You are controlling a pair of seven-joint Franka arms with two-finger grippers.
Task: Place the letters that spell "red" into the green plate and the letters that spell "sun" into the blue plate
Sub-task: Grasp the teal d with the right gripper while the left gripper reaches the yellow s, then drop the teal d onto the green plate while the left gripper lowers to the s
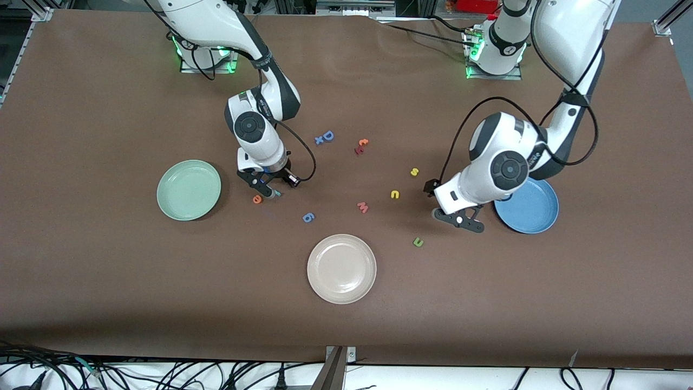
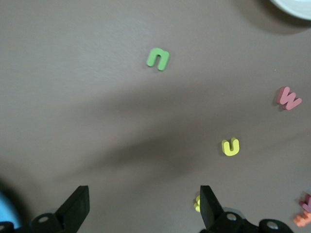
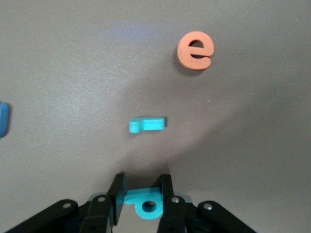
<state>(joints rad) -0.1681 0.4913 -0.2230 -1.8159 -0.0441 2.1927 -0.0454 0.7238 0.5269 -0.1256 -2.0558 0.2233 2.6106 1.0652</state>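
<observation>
cream plate (image 1: 341, 268) empty; right end effector (image 3: 143, 196) clamps teal "d" (image 3: 146, 203).

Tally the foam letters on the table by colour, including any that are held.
Yellow foam letters: 2
Green foam letter: 1
Pink foam letter: 1
Teal foam letters: 2, one gripped in the right pincer
Orange foam letters: 2
Red foam letter: 1
Blue foam letters: 3
Total: 12

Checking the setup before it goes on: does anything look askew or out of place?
Nothing looks damaged or spilled. Only oddity: a small teal letter beside the orange e stands on its edge, below the right claw.
</observation>
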